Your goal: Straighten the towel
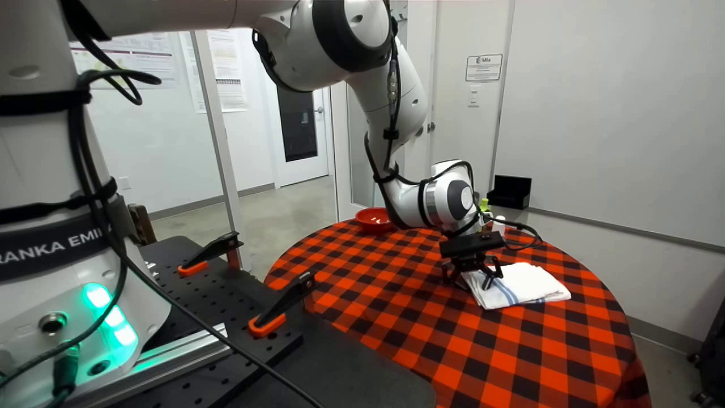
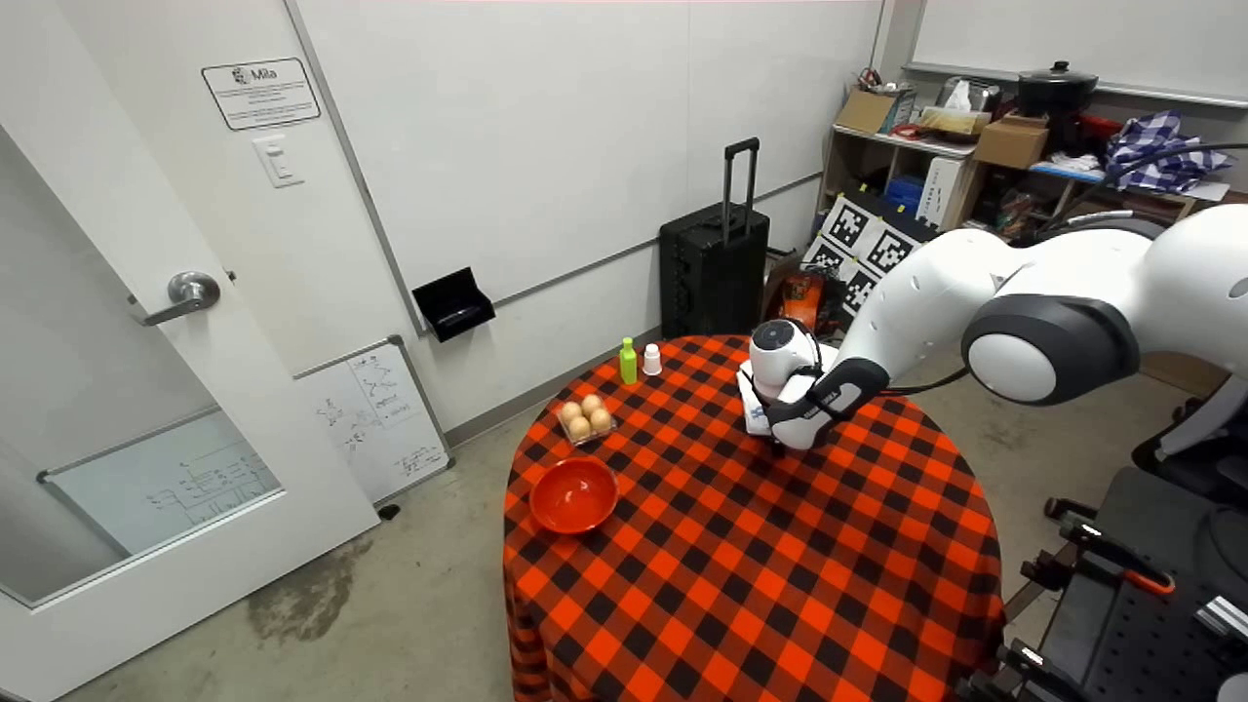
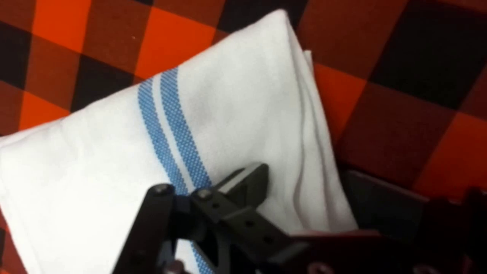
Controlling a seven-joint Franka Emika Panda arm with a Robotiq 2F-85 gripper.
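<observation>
The black two-fingered metal gripper [image 3: 304, 186] points down, its dark fingers [image 3: 251, 186] spread, with a wide gap between them in the wrist view. Beneath them lies the folded white cloth towel [image 3: 243, 110], flat and in several layers, marked with a pair of woven blue stripes [image 3: 178, 114]. One finger is over the top of the cloth, its tip between the stripes and the layered edge; whether that tip presses on the fabric I cannot tell. The other finger [image 3: 384, 201] is just outside the layered edge, and it is too dark there to tell whether it reaches under the cloth. The edge itself, its layers slightly uneven, runs through the gap between the fingers. The stripes run just beside the finger over the cloth and pass behind its linkage.

Under the towel and around the fingers spreads a round, red-and-black checked fabric tablecloth [image 1: 396, 289]. Above the fingers, in an exterior view, sits the black oblong wrist camera [image 1: 472, 244], and above that the white jointed robot arm [image 1: 391, 96]. Well apart from the fingers stands a round, glossy red bowl [image 2: 573, 497], seen in both exterior views. Also away from the fingers, four brown oval eggs [image 2: 579, 427] sit near the bowl, and a slim bright-green bottle [image 2: 628, 363] stands just beside a small white container [image 2: 652, 360].
</observation>
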